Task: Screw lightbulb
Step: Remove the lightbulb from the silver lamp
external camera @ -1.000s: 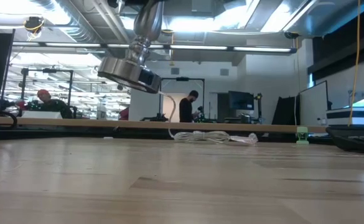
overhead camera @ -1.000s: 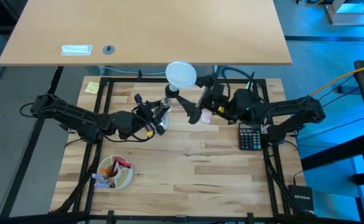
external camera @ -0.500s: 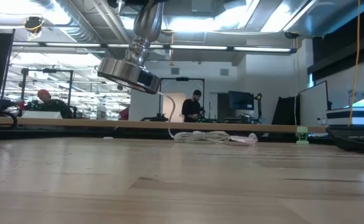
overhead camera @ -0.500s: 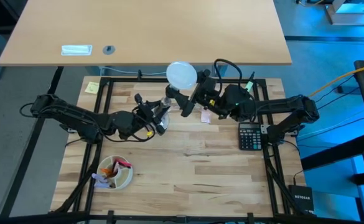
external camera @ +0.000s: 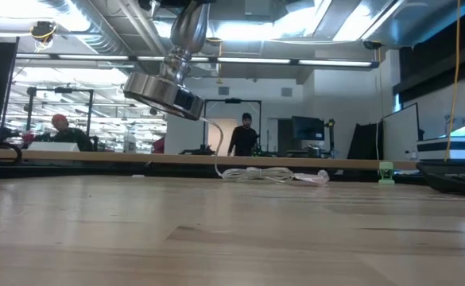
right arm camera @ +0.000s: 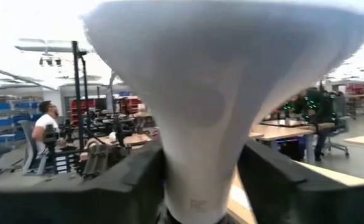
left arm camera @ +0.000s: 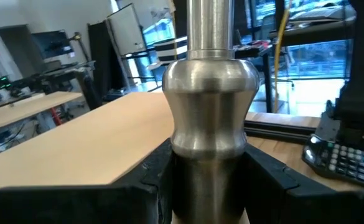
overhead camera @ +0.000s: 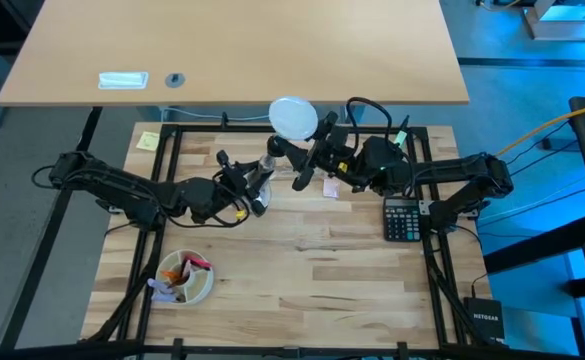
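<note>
The left gripper [left arm camera: 208, 180] clamps the silvery stand [left arm camera: 211, 118] — held clear above the table [overhead camera: 302, 270]; the right gripper [right arm camera: 200, 180] grips the lightbulb [overhead camera: 292, 118] at its narrow neck — bulb seated atop the stand.

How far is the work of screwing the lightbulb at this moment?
Done: the left gripper holds the silvery stand lifted above the table, and the lightbulb sits at its top. In hand: the right gripper has its fingers on both sides of the bulb's neck. Left: how deep the bulb is screwed in is not visible.
</note>
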